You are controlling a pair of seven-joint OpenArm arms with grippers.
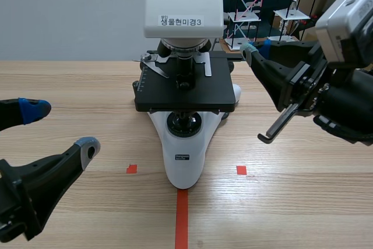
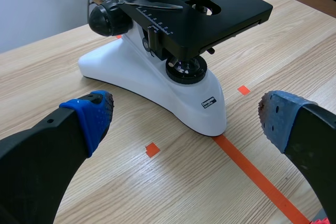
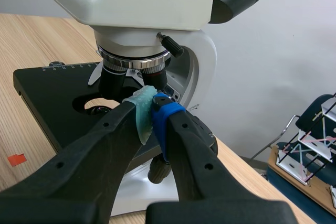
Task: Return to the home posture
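White-and-black microscope judged heavy, rigid, fragile optics; no hold needed. L gripper spread empty; R gripper clenched empty.

A microscope, its base glossy white and its stage matt black, stands on a smooth pale wood-grain worktop. On the microscope's stage, a metal slide clip gleams. Beside the microscope, the matt black left gripper bears dotted, rubbery blue pads.
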